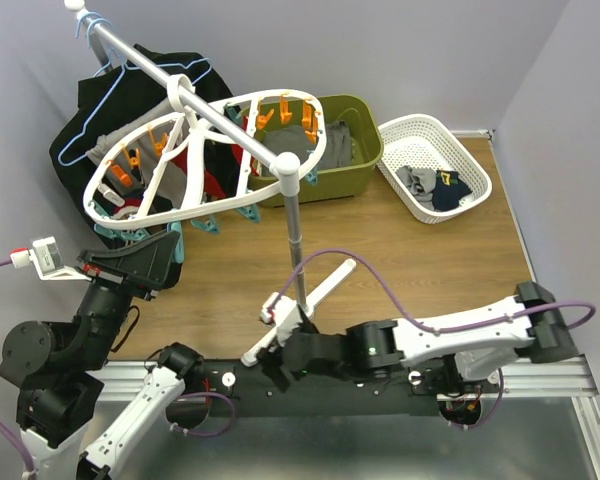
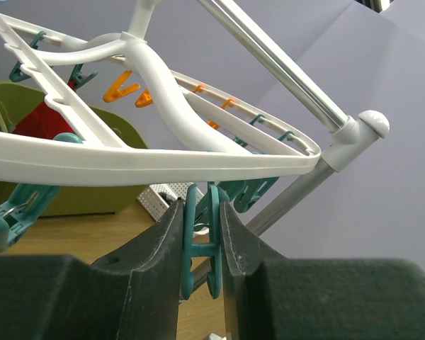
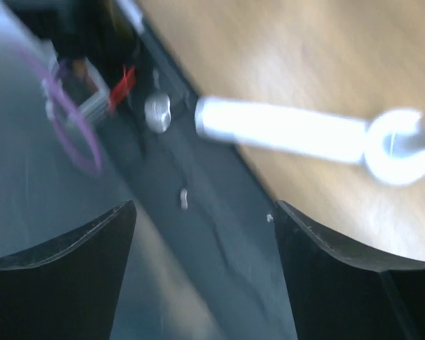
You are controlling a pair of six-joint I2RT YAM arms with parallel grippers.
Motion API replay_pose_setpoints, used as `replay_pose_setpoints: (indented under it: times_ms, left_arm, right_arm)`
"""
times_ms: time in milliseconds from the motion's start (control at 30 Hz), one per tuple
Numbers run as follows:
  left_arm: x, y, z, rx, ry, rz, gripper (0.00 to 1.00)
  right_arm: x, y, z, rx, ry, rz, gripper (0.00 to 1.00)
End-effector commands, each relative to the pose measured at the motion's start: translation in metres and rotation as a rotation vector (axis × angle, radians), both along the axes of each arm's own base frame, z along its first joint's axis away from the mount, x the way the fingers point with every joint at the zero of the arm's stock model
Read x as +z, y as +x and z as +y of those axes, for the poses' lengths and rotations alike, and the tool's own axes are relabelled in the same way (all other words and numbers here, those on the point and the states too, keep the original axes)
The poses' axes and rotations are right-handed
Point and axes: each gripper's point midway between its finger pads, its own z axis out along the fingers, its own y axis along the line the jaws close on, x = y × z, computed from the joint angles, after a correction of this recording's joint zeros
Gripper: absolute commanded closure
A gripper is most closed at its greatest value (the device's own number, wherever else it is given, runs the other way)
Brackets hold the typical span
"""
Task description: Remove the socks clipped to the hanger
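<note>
Teal plastic is pinched between the fingers of the left gripper (image 2: pixel 202 219): a peg (image 2: pixel 213 237) hanging just above them from the rim of the hanger (image 2: pixel 149 166) is squeezed from both sides. No sock hangs from that peg.

The task is judged partly done. Grey and dark navy socks (image 1: pixel 435 188) are seen lying in a white basket (image 1: pixel 405 135), well away to the far right of this gripper. What hangs red beyond it to the left, under the hanger, is a larger garment, not a sock.

The left arm is raised, its wrist reaching up under the hanger's near rim. The right arm is folded low. The right gripper (image 3: pixel 204 212) is spread wide over the dark base with nothing between its jaws, and the white stand foot (image 3: pixel 283 131) lies just ahead.
</note>
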Motion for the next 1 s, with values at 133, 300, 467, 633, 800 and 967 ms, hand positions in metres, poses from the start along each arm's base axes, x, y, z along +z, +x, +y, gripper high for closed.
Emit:
replay_pose_setpoints:
  times_ms: [133,300,467,633,800,967]
  left_arm:
    - [0.010,-0.011,0.003,-0.029,-0.089,0.004,1.00]
    - [0.008,-0.011,-0.002,-0.063,-0.133,0.045,1.00]
    - [0.007,-0.013,0.000,-0.060,-0.158,0.059,1.00]
    - [0.013,-0.016,0.001,-0.066,-0.162,0.042,1.00]
    - [0.017,-0.022,-0.004,-0.107,-0.184,0.034,1.00]
    - [0.017,-0.024,-0.004,-0.120,-0.203,0.043,1.00]
  right_arm:
    - [0.086,0.042,0.136,-0.014,0.203,-0.414,0.04]
    - [0.099,0.074,0.173,-0.038,0.328,-0.465,0.01]
    - [0.107,0.088,0.197,-0.027,0.408,-0.570,0.00]
    - [0.118,0.093,0.219,-0.004,0.489,-0.626,0.00]
    - [0.109,0.099,0.243,0.040,0.484,-0.675,0.00]
    - [0.100,0.115,0.265,0.017,0.453,-0.698,0.00]
